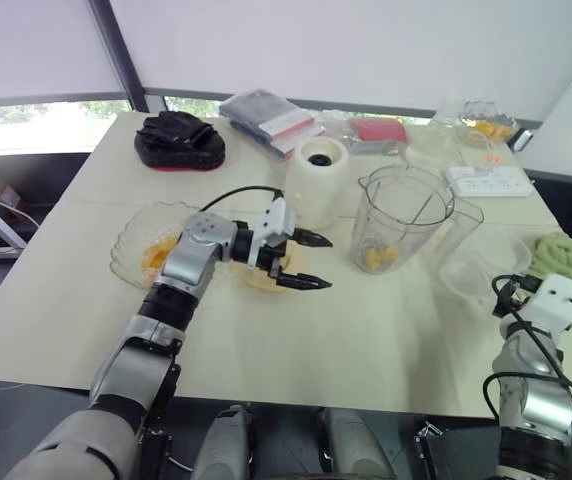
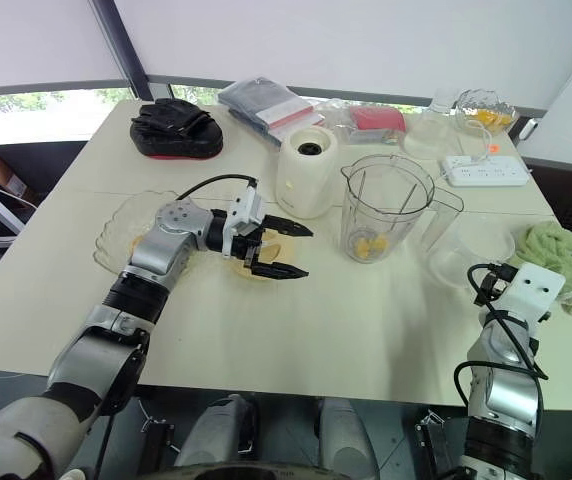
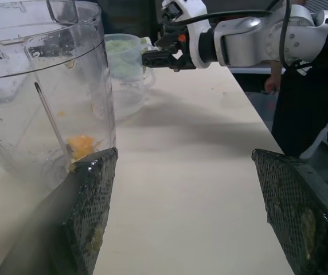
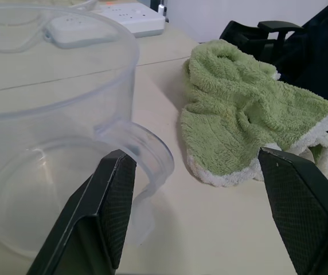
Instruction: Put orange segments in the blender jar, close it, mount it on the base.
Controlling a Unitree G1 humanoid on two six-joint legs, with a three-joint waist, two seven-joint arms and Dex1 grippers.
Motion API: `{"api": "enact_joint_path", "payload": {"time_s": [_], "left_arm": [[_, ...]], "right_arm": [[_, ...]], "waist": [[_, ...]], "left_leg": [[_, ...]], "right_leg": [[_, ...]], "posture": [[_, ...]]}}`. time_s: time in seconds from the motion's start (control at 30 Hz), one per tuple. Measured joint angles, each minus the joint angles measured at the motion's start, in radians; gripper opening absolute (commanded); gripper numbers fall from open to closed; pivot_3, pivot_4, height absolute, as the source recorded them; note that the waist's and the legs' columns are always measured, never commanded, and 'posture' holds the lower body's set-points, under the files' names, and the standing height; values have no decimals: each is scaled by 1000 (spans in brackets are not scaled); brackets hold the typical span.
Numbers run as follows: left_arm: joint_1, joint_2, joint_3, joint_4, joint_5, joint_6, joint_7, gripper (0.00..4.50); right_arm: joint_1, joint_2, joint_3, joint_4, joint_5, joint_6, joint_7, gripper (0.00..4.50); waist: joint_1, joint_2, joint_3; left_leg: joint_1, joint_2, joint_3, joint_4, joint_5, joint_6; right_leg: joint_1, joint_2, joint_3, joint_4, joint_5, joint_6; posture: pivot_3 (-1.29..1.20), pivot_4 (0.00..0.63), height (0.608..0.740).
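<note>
Some orange segments (image 1: 378, 258) in blender jar (image 1: 406, 212), left gripper (image 1: 328, 262) spread empty

Far on my left lies a black padded mitt (image 1: 179, 141), clear plastic packets (image 1: 266, 118) beside it; on my right, a white power strip (image 1: 488, 180) beyond a fluffy green towel (image 4: 250, 126).

Left arm (image 1: 188, 258) and right arm (image 1: 534, 398) are silver-grey with black joints, looping black cables and white wrist housings; black jaws carry mesh-textured pads (image 3: 95, 200).
</note>
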Motion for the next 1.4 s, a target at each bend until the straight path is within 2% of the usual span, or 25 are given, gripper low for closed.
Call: {"api": "enact_joint_path", "payload": {"time_s": [0.03,0.07,0.17,0.27,0.73,1.07,1.4], "left_arm": [[0,0,0,0,3,-3,3,3944],[0,0,0,0,3,-3,3,3944],[0,0,0,4,7,-8,5,3944],[-1,-3,0,6,8,-13,5,3944],[-7,-8,0,30,10,-31,7,3944],[-29,-17,0,65,20,-48,5,3944],[-44,-43,0,97,23,-66,3,3944]], "right_arm": [[-8,0,0,11,-1,-3,0,1599],[-9,0,0,12,-1,-3,0,1451],[-15,0,0,20,-7,-18,3,342],[-35,-1,1,12,0,-44,16,342],[51,44,-19,-88,21,-53,15,342],[53,52,-124,-338,97,80,-43,342],[-91,-116,-274,-502,186,276,-70,342]], "waist": [[0,0,0],[0,0,0],[2,0,0],[3,0,0],[4,0,0],[4,2,1],[4,2,2]], "left_leg": [[0,0,0,0,0,0],[0,0,0,0,0,0],[0,0,0,-1,0,0],[0,0,0,-1,0,0],[0,0,0,-1,0,0],[-1,0,-2,-2,0,0],[-1,0,-1,-2,0,0]], "right_leg": [[0,0,0,0,0,0],[0,0,0,0,0,0],[0,0,0,0,0,0],[0,0,0,0,0,0],[0,0,-1,-1,0,0],[-1,-1,0,-1,0,0],[-1,0,0,-2,0,0]], "posture": [[0,150,740],[0,150,740],[0,150,740],[0,150,740],[0,150,740],[0,150,740],[0,150,740]]}}
